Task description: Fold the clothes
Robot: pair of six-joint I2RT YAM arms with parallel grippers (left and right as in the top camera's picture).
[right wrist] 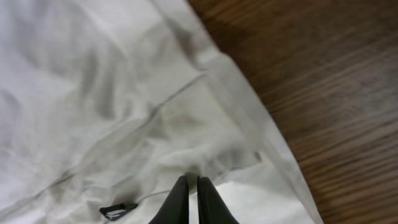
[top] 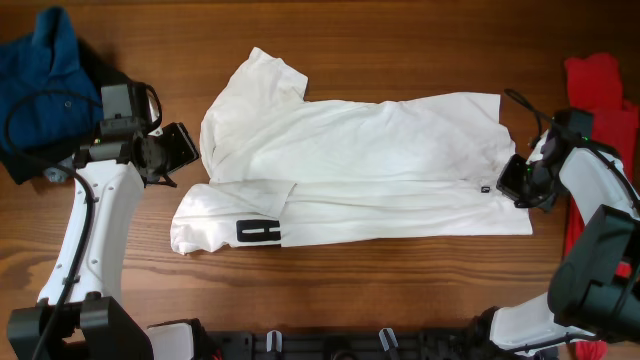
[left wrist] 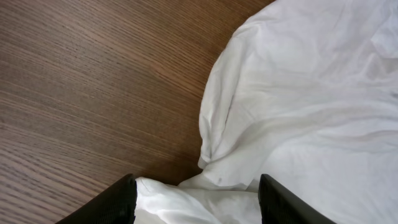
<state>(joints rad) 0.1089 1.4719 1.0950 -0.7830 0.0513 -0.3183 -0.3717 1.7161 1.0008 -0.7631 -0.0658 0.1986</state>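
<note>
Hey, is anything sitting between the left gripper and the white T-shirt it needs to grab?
Nothing visible. The left gripper is open at the left edge of the white T-shirt, with fabric showing between its fingers in the wrist view. The blue garment lies behind the arm, off the path.

White arm links (top: 100, 220), black joints (top: 120, 100), black cable (top: 30, 100), black fingers (left wrist: 109, 202).

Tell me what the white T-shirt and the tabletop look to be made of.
White T-shirt: soft matte knit, probably cotton jersey; it lies limp with soft creases and folds. Tabletop: brown wood or wood-look laminate, low sheen, with fine straight grain lines; which of the two I cannot tell.
</note>
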